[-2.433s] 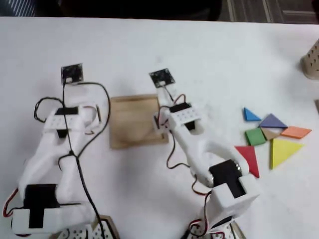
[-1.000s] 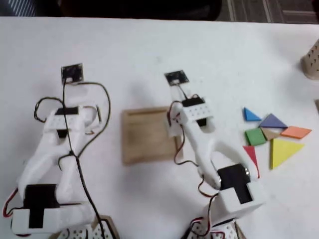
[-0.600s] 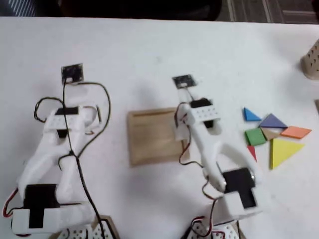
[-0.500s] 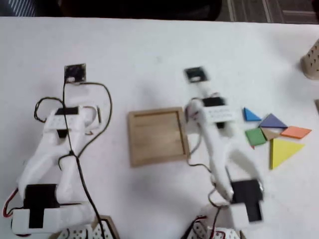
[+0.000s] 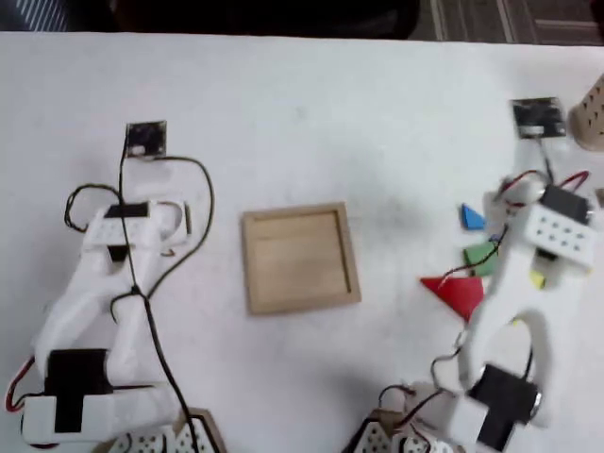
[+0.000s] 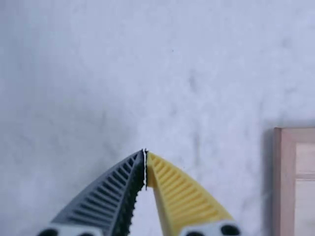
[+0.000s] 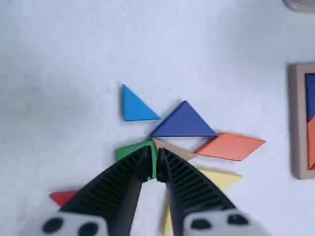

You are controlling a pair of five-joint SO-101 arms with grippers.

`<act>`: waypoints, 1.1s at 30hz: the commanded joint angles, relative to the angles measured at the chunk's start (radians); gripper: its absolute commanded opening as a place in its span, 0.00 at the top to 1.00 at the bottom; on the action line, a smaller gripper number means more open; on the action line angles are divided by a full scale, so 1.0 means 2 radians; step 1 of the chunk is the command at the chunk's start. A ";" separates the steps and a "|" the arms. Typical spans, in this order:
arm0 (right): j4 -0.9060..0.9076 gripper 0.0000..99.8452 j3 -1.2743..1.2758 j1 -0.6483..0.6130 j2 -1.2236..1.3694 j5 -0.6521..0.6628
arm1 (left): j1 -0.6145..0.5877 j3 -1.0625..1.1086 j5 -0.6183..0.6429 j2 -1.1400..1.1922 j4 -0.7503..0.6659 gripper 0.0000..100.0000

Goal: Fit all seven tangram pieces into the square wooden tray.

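The square wooden tray lies with nothing in it mid-table, and its edge shows in the left wrist view. The pieces lie in a cluster to its right: light blue triangle, dark blue triangle, orange parallelogram, tan triangle, green square, yellow triangle and red triangle. My right gripper hangs shut just above the green square. The right arm covers most of the cluster from above. My left gripper is shut over bare table left of the tray.
A second framed board holding blue and orange pieces lies to the right of the cluster. A beige pegged object stands at the table's far right edge. Open white tabletop stretches behind the tray and between the arms.
The right arm slid the tray to the right, let go of its edge, then swung right to hover over the pieces. The red triangle still lies where it was. The left arm barely moved.
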 commanded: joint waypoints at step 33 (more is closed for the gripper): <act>0.122 0.77 -0.254 0.062 0.346 0.531 | 0.020 -0.023 -0.046 0.000 -0.028 0.95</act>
